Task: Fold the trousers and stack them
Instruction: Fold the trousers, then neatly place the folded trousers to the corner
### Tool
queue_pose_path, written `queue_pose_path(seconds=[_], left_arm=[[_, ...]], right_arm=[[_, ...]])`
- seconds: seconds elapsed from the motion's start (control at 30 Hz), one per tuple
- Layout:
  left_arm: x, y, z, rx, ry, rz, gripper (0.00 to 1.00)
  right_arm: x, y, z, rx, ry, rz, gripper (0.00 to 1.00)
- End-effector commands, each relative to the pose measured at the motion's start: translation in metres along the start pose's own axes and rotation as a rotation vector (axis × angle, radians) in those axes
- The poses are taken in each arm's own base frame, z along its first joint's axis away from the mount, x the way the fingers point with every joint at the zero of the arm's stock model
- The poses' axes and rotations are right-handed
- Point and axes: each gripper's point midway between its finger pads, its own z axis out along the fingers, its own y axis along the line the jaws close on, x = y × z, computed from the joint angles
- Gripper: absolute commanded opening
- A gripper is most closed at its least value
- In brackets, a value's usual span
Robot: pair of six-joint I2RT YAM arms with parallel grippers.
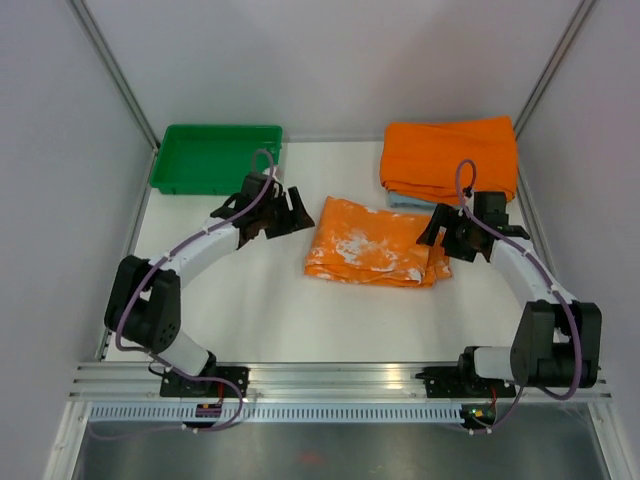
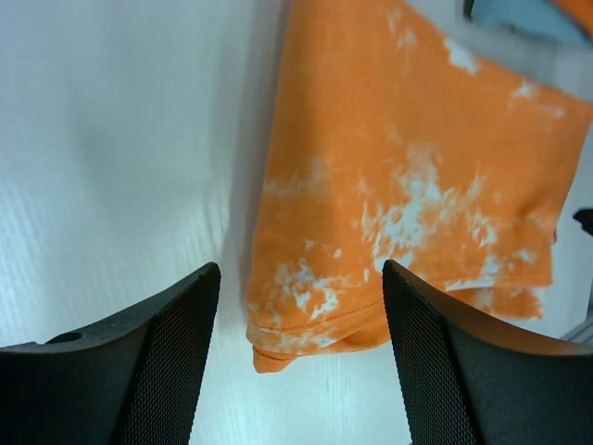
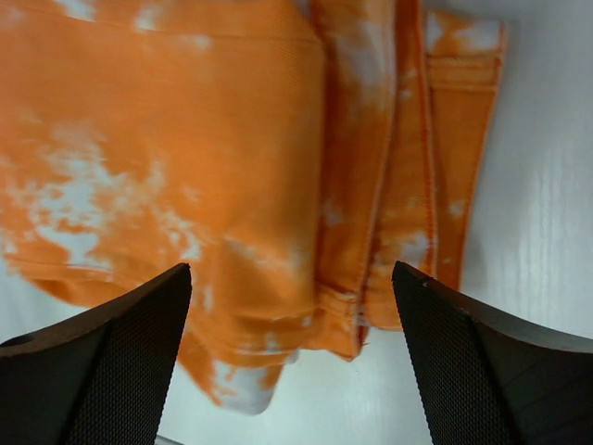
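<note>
A white table [image 1: 250, 310] stands between pale walls, with a green tray [image 1: 215, 160] back left and a plain orange cloth [image 1: 450, 155] back right. The folded trousers [image 1: 372, 243] lie at centre between the left gripper [image 1: 297, 215] and the right gripper [image 1: 437, 232], both spread wide and empty.

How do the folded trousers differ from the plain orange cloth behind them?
The trousers carry white splashes; the plain orange cloth has none. The trousers lie directly on the table; the plain orange cloth rests on a light blue cloth. Both are orange and folded.
</note>
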Motion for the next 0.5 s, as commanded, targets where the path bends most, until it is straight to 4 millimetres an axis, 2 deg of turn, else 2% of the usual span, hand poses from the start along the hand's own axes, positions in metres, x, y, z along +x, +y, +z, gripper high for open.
queue_pose_path(seconds=[0.0,0.1,0.2,0.27,0.47], left_arm=[[0.019,-0.017,0.016,0.197,0.071,0.142,0.76],[0.032,-0.008,0.031,0.212,0.111,0.130,0.76],[0.041,-0.007,0.041,0.239,0.132,0.122,0.76],[0.039,-0.013,0.046,0.275,0.123,0.126,0.75],[0.048,-0.010,0.064,0.293,0.164,0.113,0.70]], right_arm=[[0.005,-0.033,0.022,0.107,0.008,-0.049,0.96],[0.007,-0.043,0.028,0.152,0.032,-0.055,0.98],[0.000,-0.052,0.032,0.200,0.010,-0.056,0.98],[0.001,-0.058,0.038,0.223,0.016,-0.051,0.98],[0.012,-0.050,0.067,0.118,0.042,0.004,0.98]])
